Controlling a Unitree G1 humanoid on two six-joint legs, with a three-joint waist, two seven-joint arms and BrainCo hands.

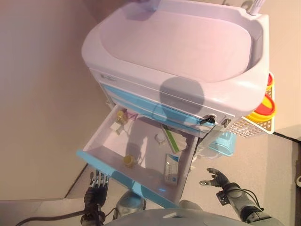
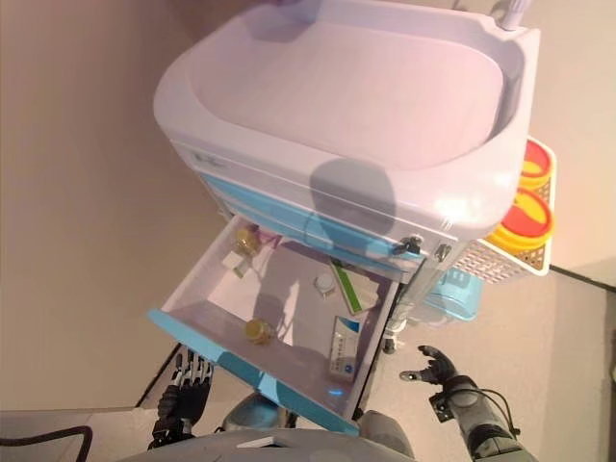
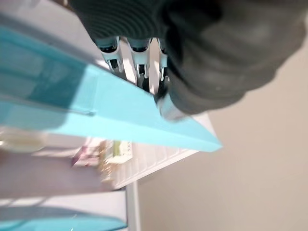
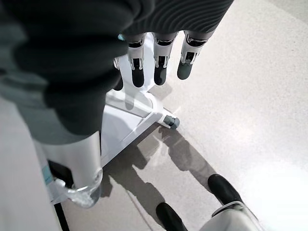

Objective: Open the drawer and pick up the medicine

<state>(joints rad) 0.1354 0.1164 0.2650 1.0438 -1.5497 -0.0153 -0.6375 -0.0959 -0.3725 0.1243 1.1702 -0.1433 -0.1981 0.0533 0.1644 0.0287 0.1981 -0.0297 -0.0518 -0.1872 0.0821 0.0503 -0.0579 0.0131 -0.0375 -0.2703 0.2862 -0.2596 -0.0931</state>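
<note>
The white cart's drawer point(image 1: 141, 146) stands pulled out, its blue front point(image 1: 117, 174) toward me. Inside lie a blue and white medicine box point(image 1: 171, 168), a green and white box point(image 1: 171, 138), a yellow-capped vial point(image 1: 128, 160) and another vial point(image 1: 121, 116) at the back. My left hand point(image 1: 97, 186) is just below the drawer front with straight fingers. In the left wrist view its fingers point(image 3: 139, 57) run behind the blue front point(image 3: 120, 110), which hides the tips. My right hand point(image 1: 216, 179) hangs open and empty to the right of the drawer, over the floor.
A white wire basket point(image 1: 249, 127) with red and yellow containers point(image 1: 265, 108) hangs on the cart's right side, with a light blue bin point(image 1: 223, 143) below it. A wall stands on the left. The cart's caster point(image 4: 172, 121) and my own dark feet point(image 4: 221, 190) show in the right wrist view.
</note>
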